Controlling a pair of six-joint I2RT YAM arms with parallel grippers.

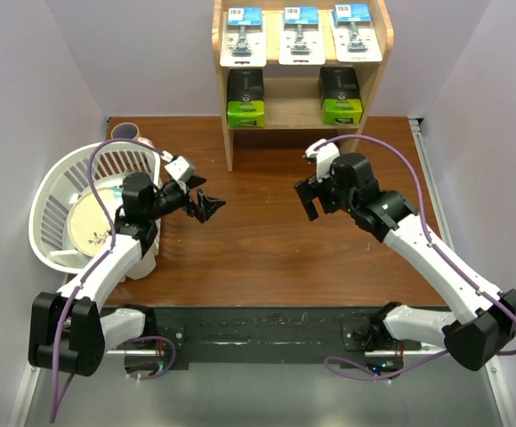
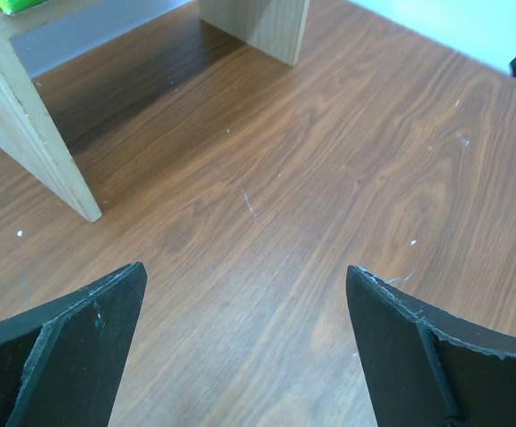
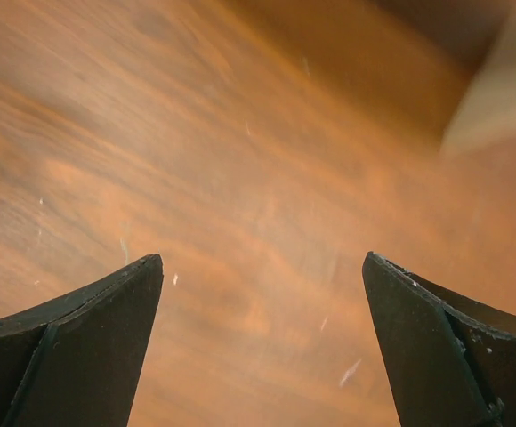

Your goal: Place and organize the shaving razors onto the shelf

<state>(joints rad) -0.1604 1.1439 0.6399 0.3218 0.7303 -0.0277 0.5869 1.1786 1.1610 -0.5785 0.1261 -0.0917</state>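
Observation:
The wooden shelf (image 1: 226,107) stands at the back of the table. Three white-and-blue razor cards (image 1: 244,37) (image 1: 301,36) (image 1: 356,34) lean side by side on its top tier. Two black boxes with lime-green ends (image 1: 245,98) (image 1: 340,96) stand on the lower tier. My left gripper (image 1: 207,205) is open and empty over bare table left of centre. My right gripper (image 1: 310,197) is open and empty over bare table in front of the shelf. The left wrist view shows a shelf side panel (image 2: 36,142) and bare wood between its fingers (image 2: 71,347).
A white plastic basket (image 1: 58,182) holding a patterned plate (image 1: 93,222) sits at the left, with a cup (image 1: 126,133) behind it. Purple walls close in both sides. The table's black front rail (image 1: 258,334) carries the arm bases.

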